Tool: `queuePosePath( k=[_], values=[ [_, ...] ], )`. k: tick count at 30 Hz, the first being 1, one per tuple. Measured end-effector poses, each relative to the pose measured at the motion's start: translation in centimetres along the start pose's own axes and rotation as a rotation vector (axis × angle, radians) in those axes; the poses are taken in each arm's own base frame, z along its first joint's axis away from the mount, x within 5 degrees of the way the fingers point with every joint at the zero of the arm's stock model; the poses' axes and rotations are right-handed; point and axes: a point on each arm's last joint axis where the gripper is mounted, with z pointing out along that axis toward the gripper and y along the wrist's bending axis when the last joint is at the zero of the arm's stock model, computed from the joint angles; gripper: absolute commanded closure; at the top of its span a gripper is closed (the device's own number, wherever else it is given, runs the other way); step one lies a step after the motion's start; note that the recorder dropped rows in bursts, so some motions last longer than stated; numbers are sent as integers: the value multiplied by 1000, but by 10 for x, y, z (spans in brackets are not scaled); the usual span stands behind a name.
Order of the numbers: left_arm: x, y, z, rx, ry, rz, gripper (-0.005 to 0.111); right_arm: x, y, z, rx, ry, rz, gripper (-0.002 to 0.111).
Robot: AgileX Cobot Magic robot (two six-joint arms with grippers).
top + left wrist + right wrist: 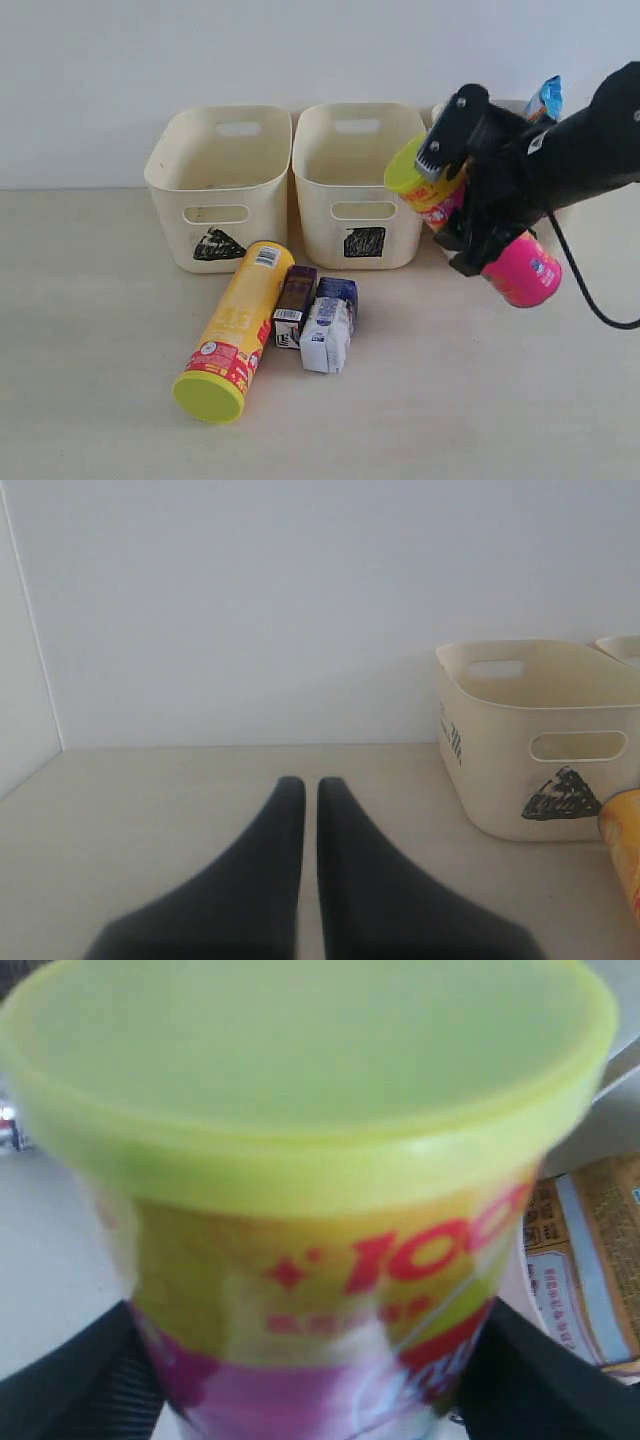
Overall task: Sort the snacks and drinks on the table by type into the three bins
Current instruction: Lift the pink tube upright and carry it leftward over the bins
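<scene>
Right gripper [460, 215] clasped the magenta canister [525, 270] at three o'clock, yellow canister [235, 330] and two cartons [325, 335] lay unsorted near six, left gripper [311, 785] pressed together

Background, exterior view: plain white back wall [300, 60], matte, spanning the full width of the picture. Tone even across the upper part, shading slightly greyer toward its lower edge, which runs as a straight horizontal line.

Left wrist view: the same back wall [300, 600] reads pale bluish-white and evenly lit. A white side panel [18, 680] meets it at a corner. The seam shows as a thin dark line, slanted in the picture. The side panel is a shade lighter than the back wall. Surface texture of either cannot be resolved.
</scene>
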Motion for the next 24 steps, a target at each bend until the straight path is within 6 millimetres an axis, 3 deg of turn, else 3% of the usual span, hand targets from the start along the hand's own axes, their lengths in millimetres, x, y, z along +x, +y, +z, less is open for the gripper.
queuePosePath(
  k=[6,9,19,24],
  values=[
    [0,0,0,0,0,0,103,-19,-11,-47,94,-145,72,108],
    [0,0,0,0,0,0,103,-24,-15,-58,130,-193,99,108],
    [0,0,0,0,0,0,103,-49,-34,-77,164,-439,591,108],
    [0,0,0,0,0,0,103,-53,-39,-80,210,-503,732,108]
  ],
)
